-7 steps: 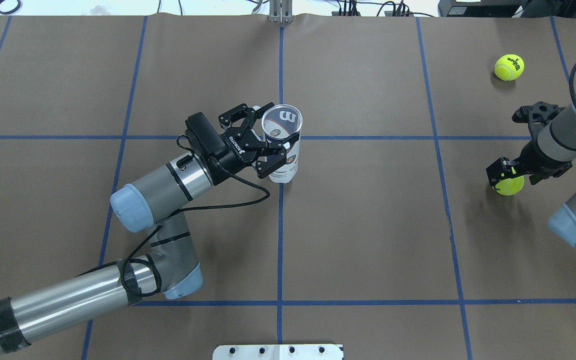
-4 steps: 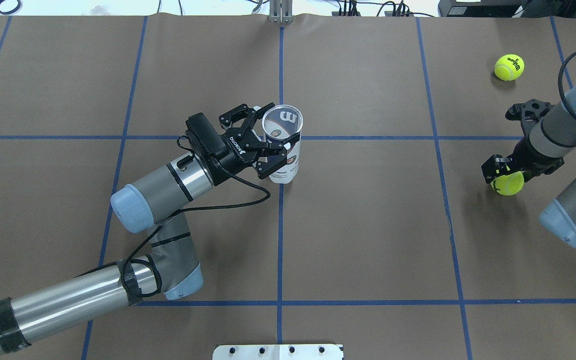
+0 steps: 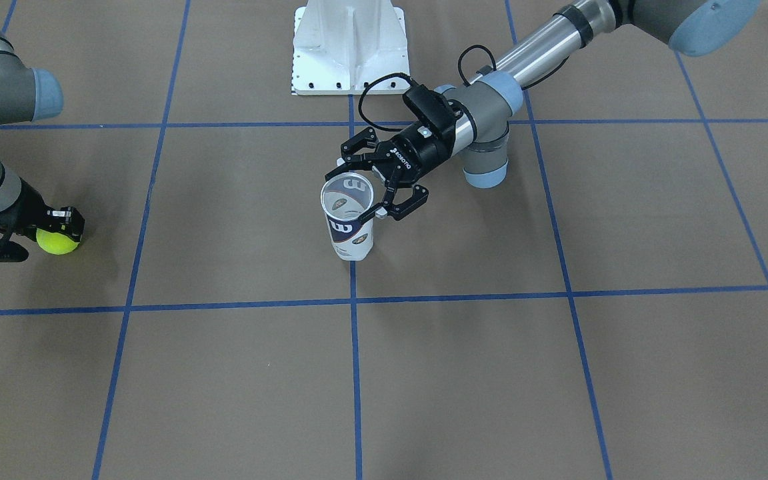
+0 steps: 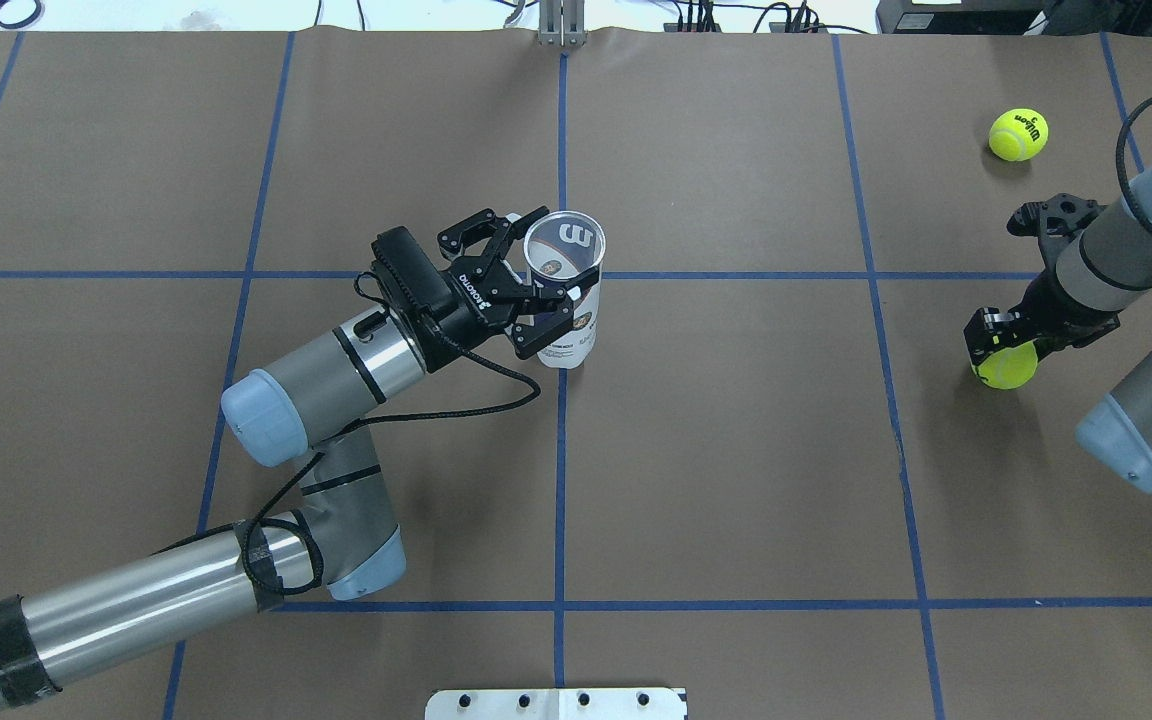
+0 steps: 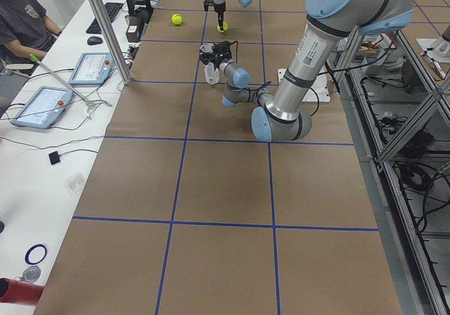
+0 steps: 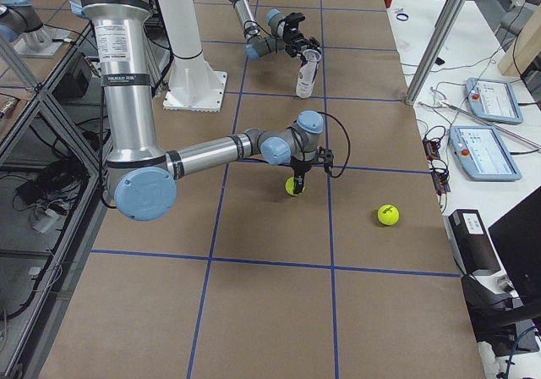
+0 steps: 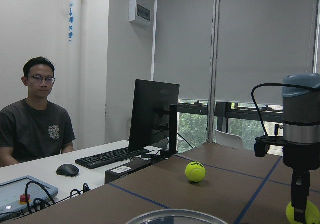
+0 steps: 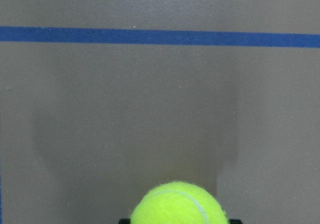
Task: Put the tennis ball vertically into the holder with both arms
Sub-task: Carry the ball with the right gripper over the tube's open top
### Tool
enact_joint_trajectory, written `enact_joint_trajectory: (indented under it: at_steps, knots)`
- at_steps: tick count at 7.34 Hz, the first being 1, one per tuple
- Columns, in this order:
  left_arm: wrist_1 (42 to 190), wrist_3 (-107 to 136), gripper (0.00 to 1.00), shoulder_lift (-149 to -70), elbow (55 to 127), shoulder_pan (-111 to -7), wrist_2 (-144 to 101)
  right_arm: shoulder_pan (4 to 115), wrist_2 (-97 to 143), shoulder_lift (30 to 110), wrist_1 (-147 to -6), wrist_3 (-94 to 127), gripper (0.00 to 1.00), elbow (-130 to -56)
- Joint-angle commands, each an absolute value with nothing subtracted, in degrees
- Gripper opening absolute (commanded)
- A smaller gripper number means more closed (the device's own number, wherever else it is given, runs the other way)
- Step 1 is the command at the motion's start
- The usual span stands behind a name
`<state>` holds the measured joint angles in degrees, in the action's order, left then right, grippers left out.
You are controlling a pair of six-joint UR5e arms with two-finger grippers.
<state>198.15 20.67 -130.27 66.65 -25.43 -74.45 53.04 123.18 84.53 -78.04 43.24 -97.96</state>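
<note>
The brown table (image 4: 736,450), gridded with blue tape, carries everything. The left arm (image 4: 336,360) reaches in from the near left to the table's middle. The right arm (image 4: 1126,250) comes in at the right edge with its wrist turned straight down.

The holder (image 4: 581,300) stands upright at the middle, on the centre tape line. Its long axis is vertical and its open mouth faces up, with no ball visible inside. The left gripper (image 4: 543,272) comes at it level from the left, jaws clamped on the tube just below the rim.

The right gripper (image 4: 1004,350) points down with its jaws clamped on the tennis ball (image 4: 1006,368), at or just above the table surface.

So the holder lies well apart from the held ball, to its left. The coming move probably calls for a lift, a carry leftward over the mouth and a straight descent.

A spare ball (image 4: 1018,134) rests at the far right.
</note>
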Motion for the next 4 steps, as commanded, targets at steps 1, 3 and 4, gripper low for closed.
enact_joint_trajectory:
  at_steps: [1,3,4]
  knots:
    - [198.02,20.74,0.83,-130.78,66.62,-25.05,-74.36,55.09,124.01,82.81,-79.45,49.17,0.00,-104.82]
    - [197.76,20.65,0.83,-130.87,66.53,-25.05,-74.36,56.60,125.33,72.05,-88.71,56.83,0.00,-107.22]
    - [198.01,20.65,0.83,-130.87,66.53,-25.05,-74.27,56.43,125.25,65.63,-93.55,61.56,0.00,-107.14]
